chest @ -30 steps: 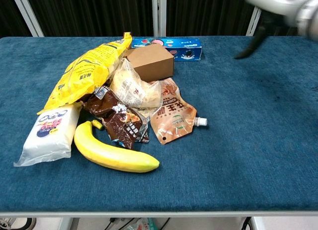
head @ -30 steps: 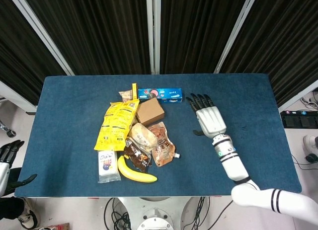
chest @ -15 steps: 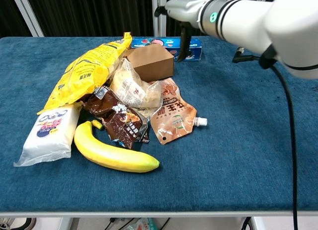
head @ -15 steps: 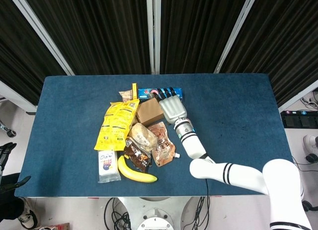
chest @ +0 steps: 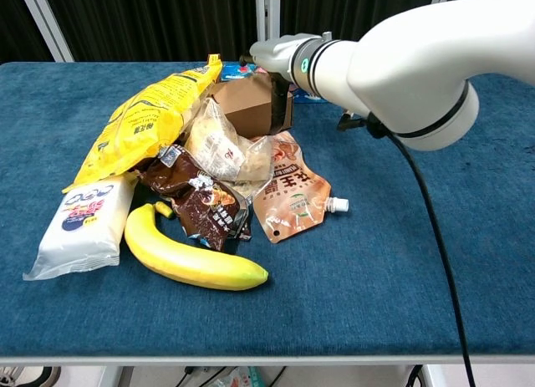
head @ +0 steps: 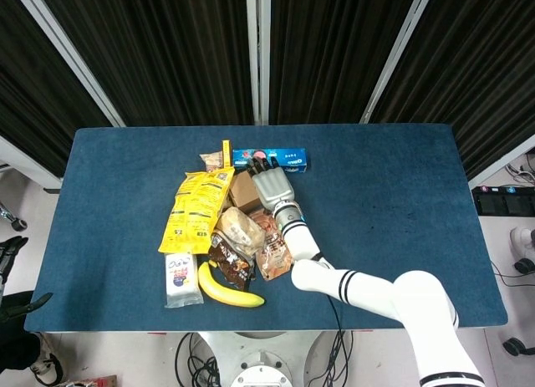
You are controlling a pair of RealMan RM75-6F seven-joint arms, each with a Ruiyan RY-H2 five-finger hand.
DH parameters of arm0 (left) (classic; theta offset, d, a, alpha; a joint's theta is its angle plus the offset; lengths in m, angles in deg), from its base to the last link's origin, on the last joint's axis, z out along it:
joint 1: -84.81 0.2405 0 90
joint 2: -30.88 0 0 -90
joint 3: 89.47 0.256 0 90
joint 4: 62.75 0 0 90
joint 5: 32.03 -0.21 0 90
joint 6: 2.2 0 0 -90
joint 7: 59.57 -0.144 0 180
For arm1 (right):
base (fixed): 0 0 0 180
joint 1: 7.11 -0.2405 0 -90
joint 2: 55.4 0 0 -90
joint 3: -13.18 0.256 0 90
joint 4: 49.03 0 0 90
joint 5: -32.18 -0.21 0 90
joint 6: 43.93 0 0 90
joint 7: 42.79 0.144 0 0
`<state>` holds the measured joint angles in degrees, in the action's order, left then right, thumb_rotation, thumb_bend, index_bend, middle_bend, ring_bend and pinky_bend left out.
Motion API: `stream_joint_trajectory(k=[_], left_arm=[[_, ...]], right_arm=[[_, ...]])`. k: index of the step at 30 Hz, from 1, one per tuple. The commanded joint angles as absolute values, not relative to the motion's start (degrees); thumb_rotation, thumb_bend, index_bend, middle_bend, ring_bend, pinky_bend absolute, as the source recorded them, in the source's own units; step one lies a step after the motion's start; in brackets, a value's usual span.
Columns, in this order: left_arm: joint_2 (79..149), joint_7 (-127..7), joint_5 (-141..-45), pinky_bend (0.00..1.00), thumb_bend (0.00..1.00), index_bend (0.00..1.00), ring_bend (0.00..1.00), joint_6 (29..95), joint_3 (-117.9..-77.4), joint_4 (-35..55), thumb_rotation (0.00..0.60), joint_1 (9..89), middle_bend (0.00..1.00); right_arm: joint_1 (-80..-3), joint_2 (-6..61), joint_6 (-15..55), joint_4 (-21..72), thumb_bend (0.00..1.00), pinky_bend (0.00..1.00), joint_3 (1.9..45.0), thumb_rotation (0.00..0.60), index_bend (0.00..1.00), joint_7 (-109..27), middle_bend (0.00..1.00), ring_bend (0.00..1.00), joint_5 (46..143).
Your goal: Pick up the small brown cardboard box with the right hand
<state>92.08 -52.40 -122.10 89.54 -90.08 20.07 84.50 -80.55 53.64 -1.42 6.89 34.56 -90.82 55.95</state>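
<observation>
The small brown cardboard box (chest: 244, 108) stands at the back of a pile of snacks, near the table's middle; in the head view only the box's left part (head: 242, 192) shows. My right hand (head: 271, 186) hovers over the box's top with fingers spread toward the far edge. In the chest view this hand (chest: 274, 65) covers the box's right end, and a dark finger (chest: 278, 108) hangs down along its right face. Whether it touches the box is unclear. My left hand (head: 10, 252) shows at the far left, off the table, fingers apart and holding nothing.
A blue biscuit box (head: 289, 159) lies just behind the brown box. A yellow chip bag (chest: 142, 119), a clear bread bag (chest: 219, 145), a brown spouted pouch (chest: 292, 190), a dark wrapper (chest: 199, 205), a banana (chest: 192, 257) and a white packet (chest: 84, 220) crowd its left and front.
My right arm has swung left from the table's right half, passed over the blue biscuit box, and now has its hand on top of the brown box. The objects have not shifted.
</observation>
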Motion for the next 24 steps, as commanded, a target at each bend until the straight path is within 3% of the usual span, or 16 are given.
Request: stream_joint_trajectory(k=[1,9,12,19,21,24], left_arm=[[91.9,-52.2,-121.8,0.24,0.00,0.12,0.12,89.4,-90.1,20.1,0.452,84.6,0.11],[92.1,-51.5,-121.4,0.24,0.00,0.12,0.12,88.9,-90.1,19.3,0.453,84.6,0.11],[92.0,-51.4,-121.3,0.24,0.00,0.12,0.12,88.9,-90.1,19.2,0.452,84.6,0.11],[92.1,-51.1,-121.2,0.24,0.00,0.12,0.12,88.8,-90.3,19.0,0.451,84.5,0.11],[92.1,-51.2,-121.2,0.24,0.00,0.12,0.12,88.8,-90.2,19.0,0.451,84.6,0.11],[92.2,-51.2,-121.2,0.24,0.00,0.12,0.12,88.8,-90.2,19.0,0.453,84.6,0.11]], right_arm=[[-81.6,55.2,-3.0,4.5,0.00,0.00,34.7,0.600,0.00,-89.2,0.00,0.00,55.9],[-82.1,57.1,-3.3,0.3,0.00,0.00,34.6,0.600,0.00,-85.7,0.03,0.00,58.5],[-82.2,57.5,-3.8,-0.9,0.00,0.00,34.4,0.600,0.00,-85.3,0.11,0.03,58.9],[-82.2,57.6,-4.6,-1.4,0.03,0.00,33.7,0.600,0.01,-86.3,0.32,0.22,58.0],[-82.0,57.6,-4.0,-1.2,0.05,0.01,33.5,0.600,0.05,-86.2,0.36,0.26,58.4],[-81.4,57.4,-2.9,-0.8,0.07,0.05,33.1,0.600,0.21,-86.0,0.43,0.32,59.1]])
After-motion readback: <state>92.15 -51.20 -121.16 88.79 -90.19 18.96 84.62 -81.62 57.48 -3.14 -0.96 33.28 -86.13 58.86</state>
